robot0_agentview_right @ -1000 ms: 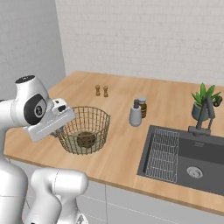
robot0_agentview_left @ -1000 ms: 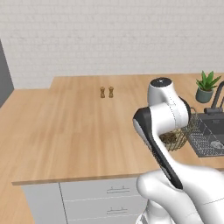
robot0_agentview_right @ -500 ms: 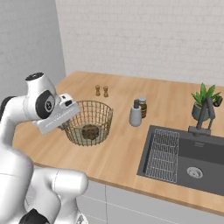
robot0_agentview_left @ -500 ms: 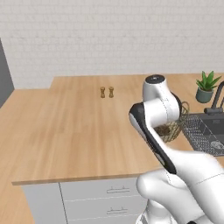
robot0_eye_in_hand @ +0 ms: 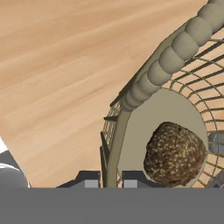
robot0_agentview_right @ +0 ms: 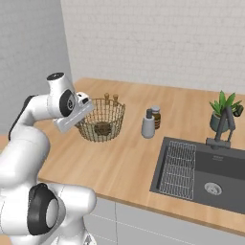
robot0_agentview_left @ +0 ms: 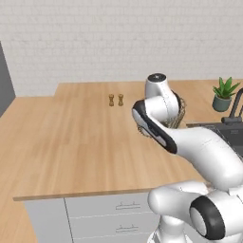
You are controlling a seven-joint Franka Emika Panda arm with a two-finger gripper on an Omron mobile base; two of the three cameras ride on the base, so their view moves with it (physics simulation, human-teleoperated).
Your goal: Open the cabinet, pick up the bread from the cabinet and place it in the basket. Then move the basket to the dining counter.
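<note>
Tan wire basket [robot0_agentview_right: 101, 125] on the light-wood surface [robot0_agentview_right: 124, 162].
The tool [robot0_eye_in_hand: 109, 178] is closed on its rim; the bread [robot0_eye_in_hand: 174, 154] lies inside.

My arm [robot0_agentview_right: 33, 119] is glossy white with rounded, bulging segments. Dark grey discs cap my joints, and a black band runs along my forearm. My fingertips [robot0_eye_in_hand: 91, 180] are small and dark.

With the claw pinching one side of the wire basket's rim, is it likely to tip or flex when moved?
The basket could tilt if lifted, since the claw grips only one side of its rim. The open mesh may flex slightly. The bread lies loose on the base and could roll.
</note>
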